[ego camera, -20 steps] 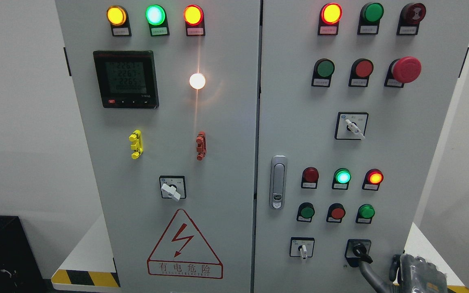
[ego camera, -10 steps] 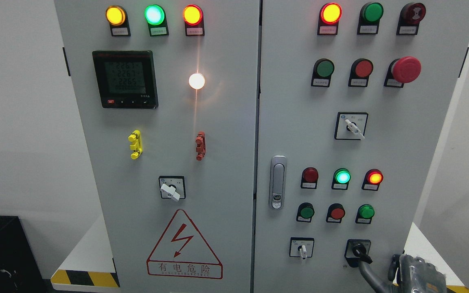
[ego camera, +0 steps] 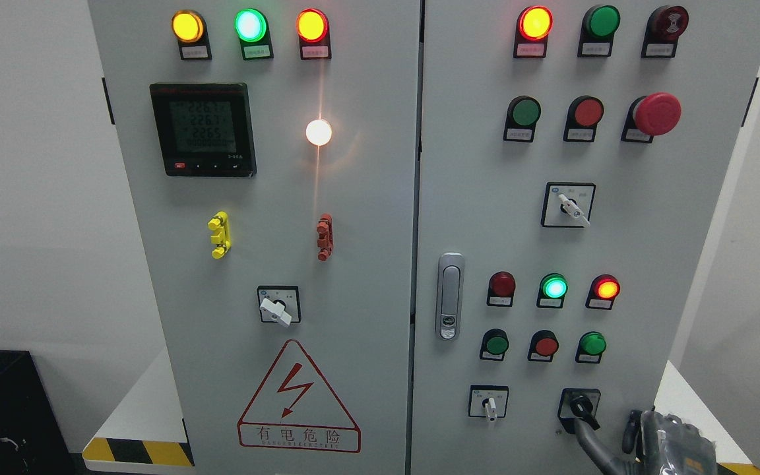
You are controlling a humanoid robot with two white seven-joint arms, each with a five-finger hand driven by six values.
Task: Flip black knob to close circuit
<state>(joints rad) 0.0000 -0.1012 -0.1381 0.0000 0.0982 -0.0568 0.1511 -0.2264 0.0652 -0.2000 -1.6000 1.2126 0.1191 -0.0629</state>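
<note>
- While the head view is your only angle, note that the black knob (ego camera: pixel 581 407) sits at the lower right of the right-hand cabinet door (ego camera: pixel 683 231), on its own dark plate, with its lever pointing down and to the right.
- You see the right hand (ego camera: pixel 667 442) entering at the bottom right corner, just beside and below the knob; one dark finger (ego camera: pixel 594 445) reaches up toward the lever's tip and looks to be at or very near it, though contact is not clear.
- You cannot tell whether the remaining fingers are apart or curled; the frame edge cuts the hand off. Nothing is clamped.
- Your left hand is out of view.
- Judgement: the step in hand is the turning of the knob. The lever appears unturned, so the flip itself is not yet done.
- Next move, as judged: you need the finger seated against the side of the lever during a rotation about the knob's axis. A push that is off-axis could slide off the narrow lever.
- Keep clear of the white selector switch (ego camera: pixel 489 404) to the left and the green button (ego camera: pixel 592 344) above; both lie near the working area.
</note>
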